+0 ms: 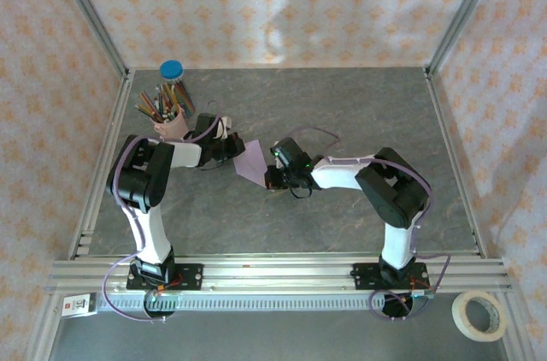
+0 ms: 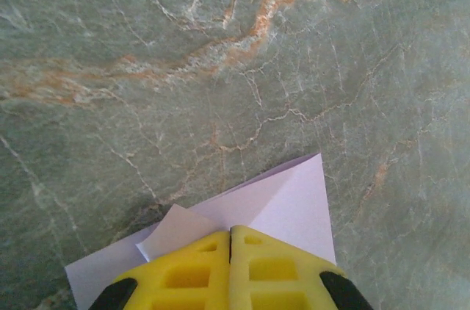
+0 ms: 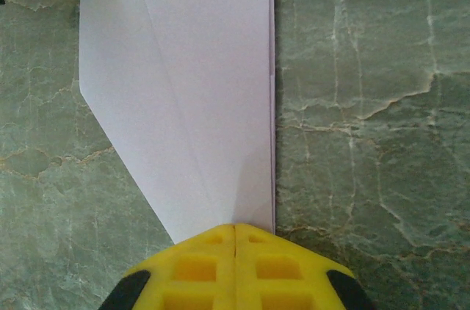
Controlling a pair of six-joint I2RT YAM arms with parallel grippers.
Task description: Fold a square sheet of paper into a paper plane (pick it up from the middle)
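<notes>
One folded lilac paper (image 1: 253, 162) lies on the table (image 1: 342, 104) between two grippers, the left gripper (image 2: 230, 240) and right gripper (image 3: 234, 233) each pinched closed on an opposite end, near one pencil cup (image 1: 170, 126).

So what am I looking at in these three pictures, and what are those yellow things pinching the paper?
You see two white-and-black robot arms bolted to the near edge of a grey marbled table. The overhead picture comes from a fixed camera above and behind them; the other two come from cameras on each wrist. The yellow parts are two-finger grippers. The left gripper and the right gripper are both shut on a folded pale lilac sheet of paper, one at each end, with creases already made. Behind the left arm stands a pink cup of coloured pencils and a blue-lidded jar. A roll of tape lies off the table.
</notes>
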